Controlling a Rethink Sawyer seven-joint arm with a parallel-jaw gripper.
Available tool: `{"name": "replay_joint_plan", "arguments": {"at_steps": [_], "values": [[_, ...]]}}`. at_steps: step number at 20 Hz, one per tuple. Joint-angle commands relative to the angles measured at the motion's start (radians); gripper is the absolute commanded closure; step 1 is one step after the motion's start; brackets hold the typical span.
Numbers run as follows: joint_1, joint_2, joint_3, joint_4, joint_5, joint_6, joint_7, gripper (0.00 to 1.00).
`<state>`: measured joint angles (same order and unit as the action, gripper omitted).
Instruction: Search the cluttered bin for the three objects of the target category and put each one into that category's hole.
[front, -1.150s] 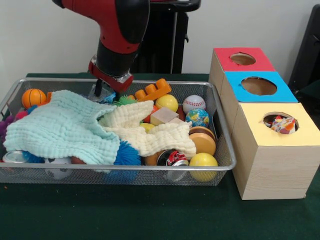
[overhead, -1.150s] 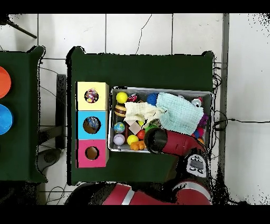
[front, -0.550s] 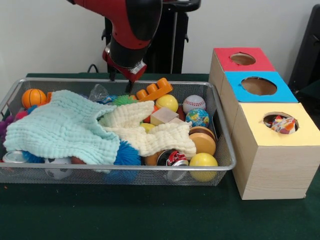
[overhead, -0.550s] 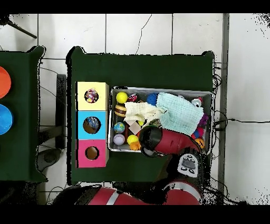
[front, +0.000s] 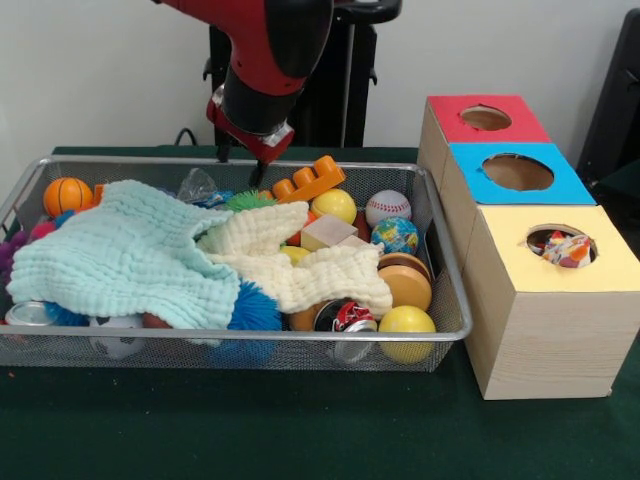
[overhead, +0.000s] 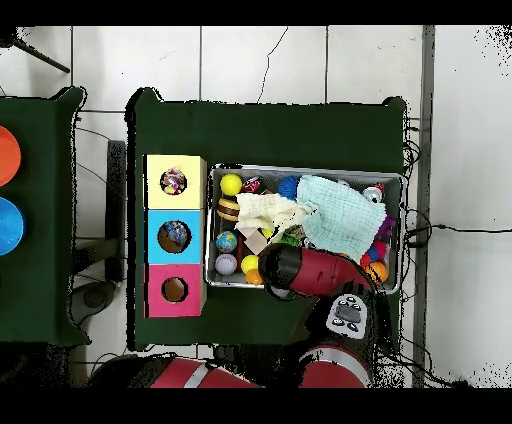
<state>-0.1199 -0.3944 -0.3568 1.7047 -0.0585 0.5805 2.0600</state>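
My gripper (front: 256, 170) hangs just above the far rim of the wire bin (front: 230, 345), next to the orange toy block (front: 310, 180), with nothing visible in it. The arm's red wrist (overhead: 285, 270) covers it in the overhead view. In the bin a mint cloth (front: 120, 255) and a cream cloth (front: 300, 270) lie over much of the clutter. Showing around them are a baseball (front: 388, 208), a globe ball (front: 396, 235), two yellow balls (front: 335, 205) (front: 406, 325), a small basketball (front: 67, 195) and a wooden block (front: 328, 232).
Three boxes with round holes stand to the right of the bin: red (front: 450, 115), blue (front: 470, 170) and yellow (front: 600, 270). A colourful object (front: 568, 248) shows in the yellow box's hole. A can (front: 345, 316) and a wooden disc (front: 405, 280) lie near the bin's front right.
The gripper was at the bin's far side beside the crinkled plastic and shifted right toward the orange block. It has barely moved over the last half second.
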Motion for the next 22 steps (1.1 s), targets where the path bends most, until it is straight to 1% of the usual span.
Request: {"name": "replay_joint_plan", "arguments": {"at_steps": [1,2,4,7,9,11,14,15,16,18,22], "values": [[-0.017,0.050,0.054,-0.027,-0.007,-0.393,0.206,0.00],[-0.014,0.041,0.051,-0.026,-0.008,-0.413,0.206,0.00],[-0.007,0.010,0.051,-0.035,-0.017,-0.402,0.178,0.00],[-0.024,-0.033,0.082,-0.044,-0.018,-0.340,0.118,0.00],[-0.040,-0.047,0.104,-0.053,-0.002,-0.264,0.084,0.00],[-0.053,-0.061,0.122,-0.059,0.017,-0.158,0.053,0.00],[-0.059,-0.076,0.125,-0.078,0.023,-0.066,0.030,0.00],[-0.102,-0.041,0.133,-0.122,0.018,-0.062,0.004,0.00],[-0.104,-0.041,0.131,-0.132,0.013,-0.052,-0.002,0.00],[-0.105,-0.046,0.136,-0.117,0.010,-0.056,0.004,0.00],[-0.114,-0.019,0.149,-0.115,0.010,-0.107,0.030,0.00]]}}
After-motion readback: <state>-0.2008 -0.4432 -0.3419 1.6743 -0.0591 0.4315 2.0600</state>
